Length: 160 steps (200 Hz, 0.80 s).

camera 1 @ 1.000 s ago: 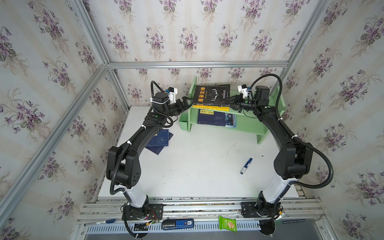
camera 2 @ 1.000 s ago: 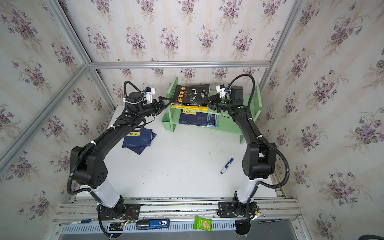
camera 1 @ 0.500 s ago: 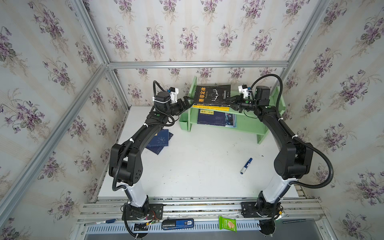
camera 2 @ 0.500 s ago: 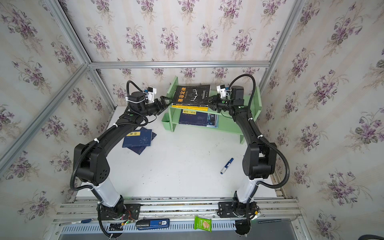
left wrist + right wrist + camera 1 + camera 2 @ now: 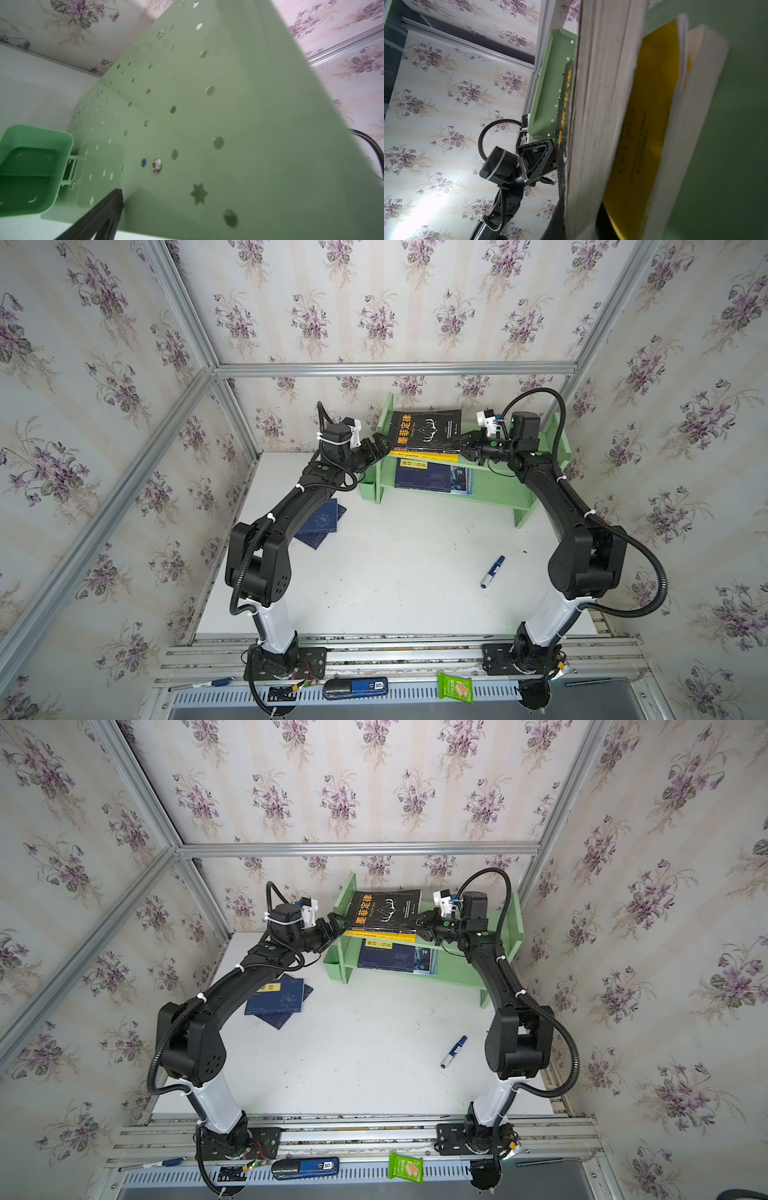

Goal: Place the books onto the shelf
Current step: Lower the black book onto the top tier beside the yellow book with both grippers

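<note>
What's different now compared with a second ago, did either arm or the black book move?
Very little. The left gripper, jaws open, has edged slightly closer to the shelf and the black book as its arm leaned in. Nothing was grabbed or released. The right gripper stays shut on the black book, above the yellow book. The navy books and marker pen are unmoved.

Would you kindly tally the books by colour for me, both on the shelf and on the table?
Black book: 1
Yellow book: 1
Navy books: 3
Blue-and-white magazine: 1
Total: 6
</note>
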Each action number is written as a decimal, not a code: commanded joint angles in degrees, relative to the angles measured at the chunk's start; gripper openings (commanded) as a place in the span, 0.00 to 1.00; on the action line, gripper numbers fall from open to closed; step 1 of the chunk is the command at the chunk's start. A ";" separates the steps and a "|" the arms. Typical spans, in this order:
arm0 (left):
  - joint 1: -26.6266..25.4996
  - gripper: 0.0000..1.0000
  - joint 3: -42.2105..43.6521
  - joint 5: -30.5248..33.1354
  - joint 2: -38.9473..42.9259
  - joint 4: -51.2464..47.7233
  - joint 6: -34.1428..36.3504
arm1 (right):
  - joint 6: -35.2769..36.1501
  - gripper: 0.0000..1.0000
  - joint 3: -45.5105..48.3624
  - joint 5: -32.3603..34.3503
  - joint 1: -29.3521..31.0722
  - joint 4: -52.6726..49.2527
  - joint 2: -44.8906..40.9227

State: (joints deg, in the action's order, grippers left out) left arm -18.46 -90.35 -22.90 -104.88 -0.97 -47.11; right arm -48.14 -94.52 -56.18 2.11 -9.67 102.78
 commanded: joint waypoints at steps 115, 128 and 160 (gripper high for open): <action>-0.09 0.99 1.49 6.11 0.92 -4.66 0.09 | 6.79 0.36 -6.67 9.03 0.35 -8.88 0.19; -0.17 0.99 1.49 5.83 0.95 -4.65 0.17 | 7.58 0.34 -6.99 10.13 0.35 -10.07 0.14; -0.17 0.99 1.14 5.19 0.92 -4.65 0.09 | 9.38 0.30 -7.63 12.41 0.34 -13.01 0.11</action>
State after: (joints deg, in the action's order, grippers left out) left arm -18.70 -89.17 -18.96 -103.92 -0.82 -47.70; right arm -41.39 -100.47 -46.41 2.48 -20.78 103.02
